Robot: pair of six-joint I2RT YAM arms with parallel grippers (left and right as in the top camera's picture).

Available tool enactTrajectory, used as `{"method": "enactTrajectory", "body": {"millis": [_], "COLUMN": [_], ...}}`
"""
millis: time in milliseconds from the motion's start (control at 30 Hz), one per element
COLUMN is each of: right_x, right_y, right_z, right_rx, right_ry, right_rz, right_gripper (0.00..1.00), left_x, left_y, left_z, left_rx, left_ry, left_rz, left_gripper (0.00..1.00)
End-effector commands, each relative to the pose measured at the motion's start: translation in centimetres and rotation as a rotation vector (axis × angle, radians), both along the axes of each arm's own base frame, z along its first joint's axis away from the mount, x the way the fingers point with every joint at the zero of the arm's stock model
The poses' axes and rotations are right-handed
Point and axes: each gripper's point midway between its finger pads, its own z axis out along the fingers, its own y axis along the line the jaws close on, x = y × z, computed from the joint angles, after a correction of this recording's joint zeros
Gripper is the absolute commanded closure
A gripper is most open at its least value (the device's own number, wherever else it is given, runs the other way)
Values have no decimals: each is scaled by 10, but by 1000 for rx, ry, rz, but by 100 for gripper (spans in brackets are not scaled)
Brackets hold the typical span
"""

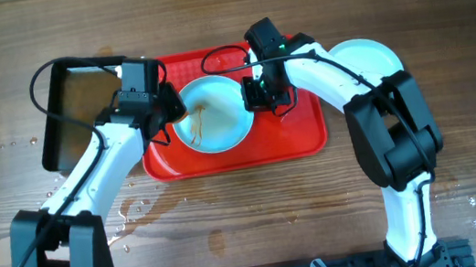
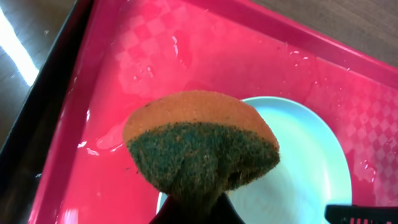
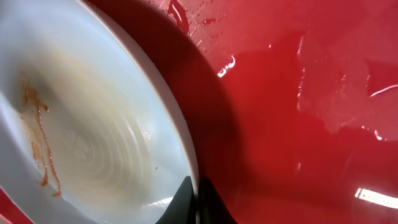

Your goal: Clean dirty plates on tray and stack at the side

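Overhead: right end effector (image 1: 258, 95) pinches plate (image 1: 218, 118) rim, left end effector (image 1: 168, 118) pinches sponge (image 2: 199, 143). Step: scrubbing; next, sponge onto smear (image 1: 201, 120).

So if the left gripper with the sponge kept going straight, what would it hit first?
Probably the near rim of the plate: the sponge in the left gripper hangs over that edge, with the red tray beside it. Depth is hard to judge.
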Motion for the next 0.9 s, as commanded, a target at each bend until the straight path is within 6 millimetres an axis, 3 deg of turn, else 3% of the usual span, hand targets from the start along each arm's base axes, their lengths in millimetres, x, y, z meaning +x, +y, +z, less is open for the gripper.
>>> {"method": "enactTrajectory", "body": {"millis": [0, 133, 367, 600, 767, 867], "right_x": [-3, -3, -3, -1, -1, -1], "right_y": [3, 4, 4, 4, 5, 5], "right_z": [-7, -7, -7, -6, -6, -6], "right_rx": [26, 27, 27, 30, 34, 35], "right_ry": [14, 11, 7, 2, 1, 2], "right_rz": [38, 39, 48, 47, 45, 46], "right_gripper": [96, 96, 96, 96, 96, 96], "left_x": [6, 8, -3, -36, -54, -53], "left_y": [-6, -23, -53, -44, -81, -96], "left_z": [-14, -39, -57, -73, -64, -55], "left_rx": [19, 25, 70, 112, -99, -189], "left_ry": [6, 28, 32, 183, 194, 165], "left_rz": [-58, -175, -399, -432, -586, -615], "left_gripper": [96, 96, 96, 96, 96, 96]}}
